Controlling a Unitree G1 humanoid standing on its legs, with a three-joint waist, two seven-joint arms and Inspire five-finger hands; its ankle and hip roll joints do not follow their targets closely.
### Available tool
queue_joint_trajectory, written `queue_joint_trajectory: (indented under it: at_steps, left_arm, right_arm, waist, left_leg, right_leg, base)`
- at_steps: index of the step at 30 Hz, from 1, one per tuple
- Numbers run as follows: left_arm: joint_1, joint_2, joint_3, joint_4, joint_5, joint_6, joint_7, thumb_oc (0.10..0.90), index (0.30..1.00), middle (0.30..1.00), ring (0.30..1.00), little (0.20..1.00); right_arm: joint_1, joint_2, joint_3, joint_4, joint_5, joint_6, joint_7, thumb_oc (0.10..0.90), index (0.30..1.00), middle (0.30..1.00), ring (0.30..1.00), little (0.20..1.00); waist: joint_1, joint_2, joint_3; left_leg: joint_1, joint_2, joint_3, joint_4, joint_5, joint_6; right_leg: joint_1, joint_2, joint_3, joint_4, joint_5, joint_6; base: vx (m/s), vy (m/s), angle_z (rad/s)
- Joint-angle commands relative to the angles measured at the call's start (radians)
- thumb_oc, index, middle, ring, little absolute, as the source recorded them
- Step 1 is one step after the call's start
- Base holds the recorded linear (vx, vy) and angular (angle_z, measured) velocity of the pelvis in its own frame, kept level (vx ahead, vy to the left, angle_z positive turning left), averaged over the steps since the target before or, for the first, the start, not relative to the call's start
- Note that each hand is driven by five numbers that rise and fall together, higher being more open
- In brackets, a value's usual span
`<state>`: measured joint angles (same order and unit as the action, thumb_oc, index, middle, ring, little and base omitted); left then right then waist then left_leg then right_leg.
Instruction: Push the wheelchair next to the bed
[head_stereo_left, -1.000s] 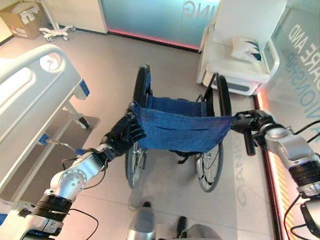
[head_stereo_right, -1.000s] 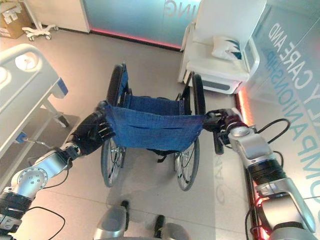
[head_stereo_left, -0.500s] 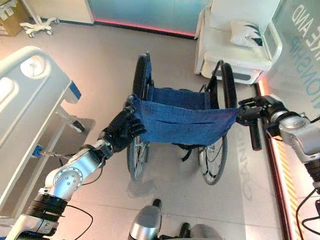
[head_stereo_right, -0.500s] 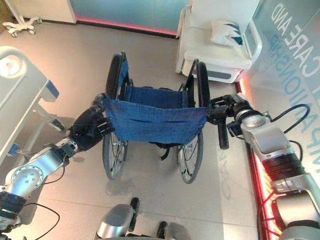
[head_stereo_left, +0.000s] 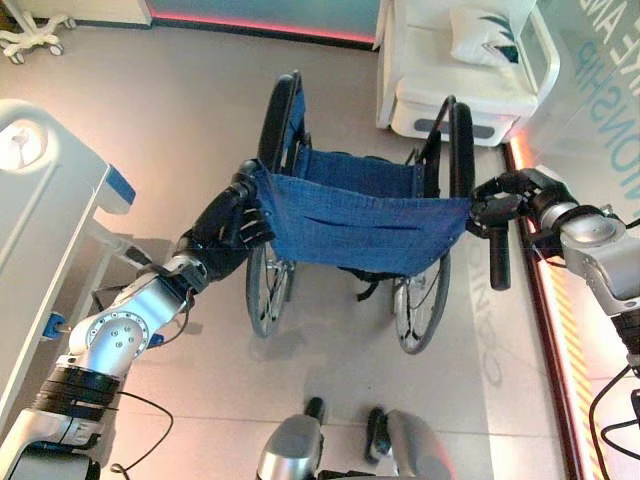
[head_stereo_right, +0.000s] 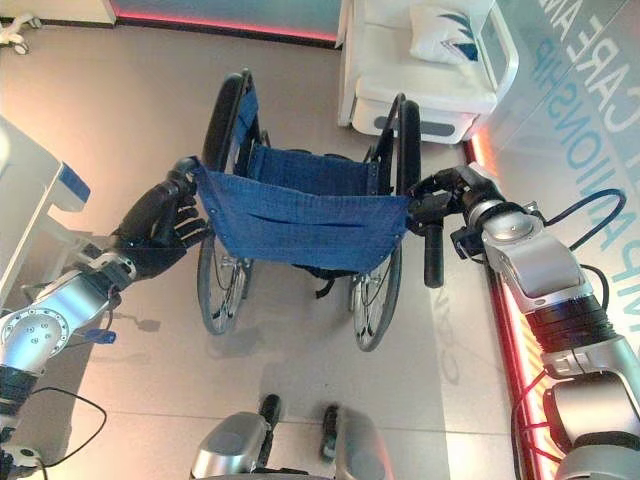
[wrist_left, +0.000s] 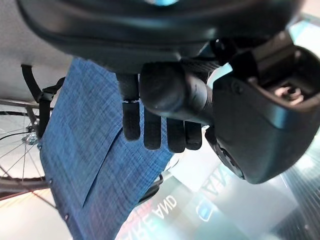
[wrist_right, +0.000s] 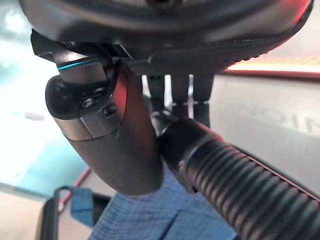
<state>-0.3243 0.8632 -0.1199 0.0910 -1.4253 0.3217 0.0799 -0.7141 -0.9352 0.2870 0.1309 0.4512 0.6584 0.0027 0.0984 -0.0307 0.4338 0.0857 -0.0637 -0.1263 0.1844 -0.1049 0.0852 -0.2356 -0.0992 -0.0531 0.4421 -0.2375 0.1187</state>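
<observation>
Dark fingers of the left hand (head_stereo_left: 232, 222) curl round the wheelchair's left push handle (wrist_left: 172, 92), just at the corner of the blue denim backrest (head_stereo_left: 362, 229); the left wrist view shows the grip lying across the palm with the fingers wrapped over it. On the other side the right hand (head_stereo_right: 448, 196) is closed on the right push handle (head_stereo_right: 433, 256), whose ribbed black grip sticks out below the hand and fills much of the right wrist view. So both hands are clamped on the wheelchair (head_stereo_left: 360, 225), which stands on the grey floor (head_stereo_left: 190, 110) straight ahead of the robot, facing away. The bed (head_stereo_left: 48, 235) lies to the left, its white frame and blue corner well apart from the chair's left wheel (head_stereo_left: 266, 290). The push looks under way but not finished. To do it well, I would keep both grips firm and level, press a little more with the right arm so the chair curves left, and go slowly so the small front wheels do not snag. Open floor lies ahead and to the left of the chair. The white armchair (head_stereo_left: 452, 70) sits just beyond the chair's right front, and a lit red strip (head_stereo_right: 503, 320) edges the floor on the right, so room there is tight.
</observation>
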Motion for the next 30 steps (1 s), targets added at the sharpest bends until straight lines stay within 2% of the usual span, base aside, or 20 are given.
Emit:
queue_joint_trajectory:
  at_steps: [1,3,5,7,8,9,10,12,13,16,17,18,19,20,21,23,25,26,28,30]
  left_arm:
    - [-0.26,-0.048,0.125,-0.178,-0.126,-0.276,-0.094,0.4,0.3,0.3,0.3,0.3]
    - [-0.267,-0.058,0.123,-0.169,-0.117,-0.281,-0.099,0.4,0.3,0.3,0.3,0.3]
    - [-0.259,-0.059,0.132,-0.162,-0.12,-0.278,-0.118,0.4,0.3,0.3,0.3,0.3]
    - [-0.216,-0.055,0.163,-0.203,-0.128,-0.279,-0.113,0.4,0.3,0.3,0.3,0.3]
    - [-0.196,-0.05,0.174,-0.213,-0.136,-0.282,-0.112,0.4,0.3,0.3,0.3,0.3]
    - [-0.19,-0.049,0.177,-0.214,-0.138,-0.283,-0.113,0.4,0.3,0.3,0.3,0.3]
    - [-0.176,-0.05,0.185,-0.221,-0.137,-0.287,-0.115,0.4,0.3,0.3,0.3,0.3]
    - [-0.151,-0.052,0.198,-0.241,-0.141,-0.293,-0.114,0.4,0.3,0.3,0.3,0.3]
    - [-0.132,-0.058,0.212,-0.25,-0.141,-0.292,-0.121,0.4,0.3,0.3,0.3,0.3]
    - [-0.135,-0.067,0.217,-0.233,-0.13,-0.281,-0.133,0.4,0.3,0.3,0.3,0.3]
    - [-0.145,-0.066,0.217,-0.223,-0.127,-0.276,-0.132,0.4,0.3,0.3,0.3,0.3]
    - [-0.146,-0.065,0.218,-0.221,-0.128,-0.276,-0.133,0.4,0.3,0.3,0.3,0.3]
    - [-0.163,-0.064,0.212,-0.212,-0.131,-0.276,-0.125,0.4,0.3,0.3,0.3,0.3]
    - [-0.166,-0.064,0.212,-0.211,-0.132,-0.276,-0.123,0.4,0.3,0.3,0.3,0.3]
    - [-0.176,-0.063,0.21,-0.205,-0.136,-0.274,-0.121,0.4,0.3,0.3,0.3,0.3]
    - [-0.177,-0.066,0.21,-0.196,-0.131,-0.277,-0.122,0.4,0.3,0.3,0.3,0.3]
    - [-0.161,-0.063,0.221,-0.193,-0.123,-0.28,-0.133,0.4,0.3,0.3,0.3,0.3]
    - [-0.138,-0.063,0.229,-0.197,-0.121,-0.286,-0.147,0.4,0.3,0.3,0.3,0.3]
    - [-0.109,-0.061,0.238,-0.2,-0.126,-0.293,-0.167,0.4,0.3,0.3,0.3,0.3]
    - [-0.095,-0.064,0.244,-0.204,-0.125,-0.293,-0.175,0.4,0.3,0.3,0.3,0.3]
  right_arm:
    - [-0.051,-0.002,0.126,-0.052,0.09,-0.069,0.075,0.4,0.3,0.3,0.3,0.3]
    - [-0.065,-0.009,0.125,-0.066,0.082,-0.054,0.083,0.4,0.3,0.3,0.3,0.3]
    - [-0.082,-0.024,0.131,-0.068,0.083,-0.047,0.096,0.4,0.3,0.3,0.3,0.3]
    - [-0.101,-0.049,0.144,-0.077,0.078,-0.045,0.13,0.4,0.3,0.3,0.3,0.3]
    - [-0.109,-0.06,0.152,-0.081,0.08,-0.045,0.137,0.4,0.3,0.3,0.3,0.3]
    - [-0.113,-0.063,0.156,-0.083,0.079,-0.048,0.14,0.4,0.3,0.3,0.3,0.3]
    - [-0.121,-0.068,0.167,-0.084,0.075,-0.054,0.14,0.4,0.3,0.3,0.3,0.3]
    - [-0.138,-0.083,0.186,-0.087,0.076,-0.065,0.14,0.4,0.3,0.3,0.3,0.3]
    - [-0.151,-0.095,0.197,-0.094,0.072,-0.069,0.142,0.4,0.3,0.3,0.3,0.3]
    - [-0.191,-0.088,0.228,-0.074,0.064,-0.077,0.147,0.4,0.3,0.3,0.3,0.3]
    - [-0.224,-0.082,0.251,-0.074,0.07,-0.069,0.139,0.4,0.3,0.3,0.3,0.3]
    - [-0.229,-0.081,0.255,-0.072,0.071,-0.069,0.139,0.4,0.3,0.3,0.3,0.3]
    - [-0.259,-0.064,0.273,-0.067,0.073,-0.054,0.129,0.4,0.3,0.3,0.3,0.3]
    - [-0.263,-0.061,0.276,-0.065,0.072,-0.054,0.128,0.4,0.3,0.3,0.3,0.3]
    - [-0.283,-0.043,0.284,-0.048,0.068,-0.049,0.122,0.4,0.3,0.3,0.3,0.3]
    - [-0.304,-0.018,0.3,-0.026,0.062,-0.049,0.116,0.4,0.3,0.3,0.3,0.3]
    - [-0.317,0.008,0.318,-0.002,0.062,-0.061,0.108,0.4,0.3,0.3,0.3,0.3]
    - [-0.31,0.024,0.32,0.011,0.057,-0.074,0.101,0.4,0.3,0.3,0.3,0.3]
    - [-0.291,0.034,0.315,0.017,0.053,-0.09,0.092,0.4,0.3,0.3,0.3,0.3]
    - [-0.266,0.041,0.297,0.018,0.045,-0.105,0.089,0.4,0.3,0.3,0.3,0.3]
  waist:
    - [-0.04,-0.009,-0.215]
    - [-0.051,-0.009,-0.22]
    - [-0.053,-0.008,-0.242]
    - [-0.055,-0.007,-0.28]
    - [-0.055,-0.009,-0.289]
    - [-0.056,-0.009,-0.291]
    - [-0.053,-0.013,-0.293]
    - [-0.045,-0.019,-0.293]
    - [-0.031,-0.029,-0.286]
    - [-0.01,-0.032,-0.27]
    - [0.006,-0.033,-0.265]
    - [0.008,-0.034,-0.263]
    - [0.015,-0.033,-0.258]
    - [0.017,-0.034,-0.257]
    - [0.027,-0.03,-0.255]
    - [0.045,-0.032,-0.249]
    - [0.074,-0.021,-0.248]
    - [0.09,-0.008,-0.254]
    - [0.106,-0.006,-0.262]
    - [0.116,-0.015,-0.28]
  left_leg:
    - [0.005,-0.085,0.059,0.17,-0.169,-0.071]
    - [0.035,-0.064,0.033,0.196,-0.195,-0.077]
    - [0.052,-0.032,0.03,0.22,-0.179,-0.089]
    - [0.073,0.021,0.03,0.325,-0.081,-0.126]
    - [0.064,0.035,0.038,0.398,-0.028,-0.14]
    - [0.057,0.039,0.039,0.42,-0.016,-0.144]
    - [0.024,0.043,0.048,0.523,0.041,-0.157]
    - [-0.036,0.035,0.052,0.67,0.096,-0.174]
    - [-0.115,0.012,0.05,0.788,0.128,-0.18]
    - [-0.222,-0.029,0.045,0.875,0.128,-0.174]
    - [-0.254,-0.049,0.047,0.803,0.093,-0.155]
    - [-0.251,-0.05,0.049,0.795,0.089,-0.153]
    - [-0.253,-0.049,0.066,0.688,0.083,-0.15]
    - [-0.251,-0.048,0.069,0.669,0.084,-0.149]
    - [-0.265,-0.033,0.077,0.509,0.096,-0.149]
    - [-0.256,-0.034,0.094,0.364,0.116,-0.151]
    - [-0.277,-0.036,0.121,0.189,0.17,-0.158]
    - [-0.302,-0.035,0.173,0.077,0.207,-0.164]
    - [-0.308,-0.039,0.258,-0.018,0.239,-0.156]
    - [-0.306,-0.044,0.355,-0.035,0.21,-0.127]
  right_leg:
    - [0.076,-0.069,0.015,-0.318,0.362,0.063]
    - [0.054,-0.068,0.028,-0.305,0.362,0.068]
    - [0.057,-0.051,0.011,-0.275,0.335,0.059]
    - [0.065,0.005,-0.015,-0.217,0.272,0.01]
    - [0.078,0.022,-0.029,-0.21,0.252,-0.013]
    - [0.083,0.028,-0.034,-0.21,0.248,-0.019]
    - [0.106,0.043,-0.046,-0.215,0.232,-0.043]
    - [0.139,0.066,-0.061,-0.217,0.206,-0.072]
    - [0.174,0.08,-0.065,-0.219,0.185,-0.094]
    - [0.216,0.098,-0.064,-0.222,0.172,-0.105]
    - [0.243,0.114,-0.066,-0.229,0.159,-0.098]
    - [0.247,0.114,-0.065,-0.23,0.157,-0.097]
    - [0.266,0.131,-0.065,-0.233,0.149,-0.098]
    - [0.27,0.132,-0.064,-0.234,0.147,-0.098]
    - [0.294,0.153,-0.069,-0.242,0.132,-0.1]
    - [0.331,0.165,-0.067,-0.254,0.112,-0.098]
    - [0.385,0.195,-0.071,-0.269,0.08,-0.102]
    - [0.424,0.222,-0.083,-0.278,0.064,-0.106]
    - [0.473,0.238,-0.098,-0.288,0.056,-0.102]
    - [0.504,0.242,-0.139,-0.285,0.051,-0.09]
  base:
    - [0.37,-0.144,0.79]
    - [0.47,-0.203,0.64]
    - [0.46,-0.226,0.45]
    - [0.56,-0.284,0.46]
    - [0.39,-0.216,0.41]
    - [0.34,-0.217,0.56]
    - [0.27,-0.181,0.4]
    - [0.4,-0.272,-0.01]
    - [0.46,-0.311,-0.13]
    - [0.29,-0.157,0.13]
    - [0.33,-0.132,0.3]
    - [0.4,-0.123,0.32]
    - [0.25,-0.063,0.26]
    - [0.37,-0.08,0.31]
    - [0.27,-0.043,0.28]
    - [0.34,-0.041,0.19]
    - [0.42,-0.048,-0.04]
    - [0.47,-0.061,-0.1]
    - [0.43,-0.06,-0.2]
    - [0.42,-0.055,-0.3]
